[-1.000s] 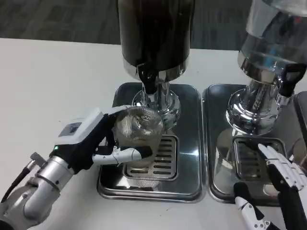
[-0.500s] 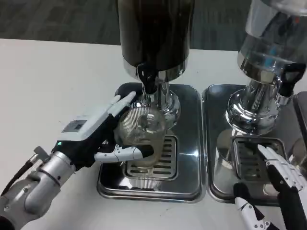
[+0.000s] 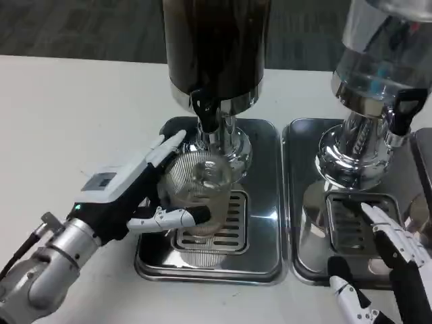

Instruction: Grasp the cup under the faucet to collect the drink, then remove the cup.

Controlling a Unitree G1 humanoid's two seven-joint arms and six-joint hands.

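While the left hand (image 3: 138, 192) is open around the clear cup (image 3: 200, 185) under the dark dispenser's faucet (image 3: 204, 111), collecting looks underway — whether drink flows is unclear — and removal remains. Right of that faucet, the right hand (image 3: 395, 253) rests open-fingered.

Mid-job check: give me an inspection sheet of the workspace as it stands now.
Surface: white table, bare where seen.
Job's things: clear cup upright on the drip tray, below the black faucet of the dark dispenser.
Clutter: second dispenser on its own tray to the right.
Hands: left hand is open around the cup; right hand rests open over the right tray's front edge.
Cables: black cable at the left forearm.
Surroundings: dark carpet beyond the table.
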